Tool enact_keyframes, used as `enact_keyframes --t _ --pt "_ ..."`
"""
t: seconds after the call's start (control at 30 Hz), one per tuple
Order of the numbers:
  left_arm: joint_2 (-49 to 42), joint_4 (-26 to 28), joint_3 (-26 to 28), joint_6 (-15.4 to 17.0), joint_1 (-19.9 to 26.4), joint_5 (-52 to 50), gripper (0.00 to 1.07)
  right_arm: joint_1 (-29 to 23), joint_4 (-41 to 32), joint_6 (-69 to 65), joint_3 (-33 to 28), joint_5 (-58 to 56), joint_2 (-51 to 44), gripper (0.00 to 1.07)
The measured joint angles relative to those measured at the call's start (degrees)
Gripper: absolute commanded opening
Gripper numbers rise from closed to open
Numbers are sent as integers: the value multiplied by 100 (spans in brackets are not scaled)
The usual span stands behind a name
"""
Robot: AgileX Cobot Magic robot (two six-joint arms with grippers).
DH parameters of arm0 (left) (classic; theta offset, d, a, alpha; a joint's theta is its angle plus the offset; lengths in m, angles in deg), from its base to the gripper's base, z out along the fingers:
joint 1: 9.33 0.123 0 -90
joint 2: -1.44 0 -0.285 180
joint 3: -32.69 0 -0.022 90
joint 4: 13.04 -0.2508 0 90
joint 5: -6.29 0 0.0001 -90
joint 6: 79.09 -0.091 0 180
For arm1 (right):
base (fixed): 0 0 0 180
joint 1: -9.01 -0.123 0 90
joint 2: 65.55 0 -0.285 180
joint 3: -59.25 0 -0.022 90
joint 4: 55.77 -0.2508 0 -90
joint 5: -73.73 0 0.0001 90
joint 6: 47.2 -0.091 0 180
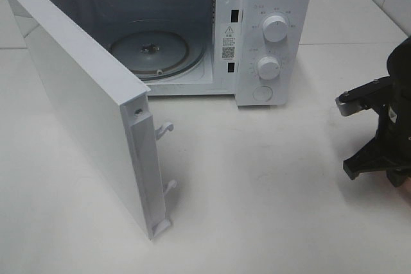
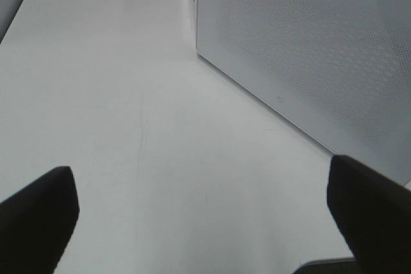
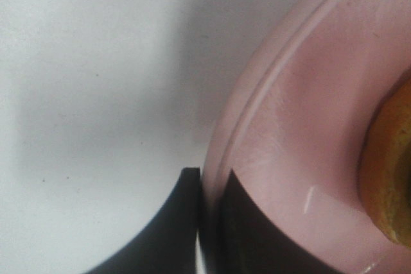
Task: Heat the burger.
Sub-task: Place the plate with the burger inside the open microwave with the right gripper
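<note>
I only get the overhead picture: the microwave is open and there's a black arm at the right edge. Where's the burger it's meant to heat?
Observer: It's outside your picture. The right wrist camera shows the edge of the burger sitting on a pink plate.
Operator: Is that arm doing anything to it?
Observer: The right gripper is shut on the plate's rim, one finger on each side. It isn't touching the burger.
Operator: And the other arm? I can't see it at all.
Observer: The left gripper is open and empty, above bare table beside the outer face of the microwave door.
</note>
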Motion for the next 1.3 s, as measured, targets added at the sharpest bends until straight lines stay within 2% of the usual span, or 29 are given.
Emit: enact_keyframes --t 0.5,1.3 --pt "0 0 0 0 0 0 98 -504 327 -264 0 -607 -309 0" --pt "0 0 0 0 0 0 98 -1524 441 -189 -11 -1673 -1765 0"
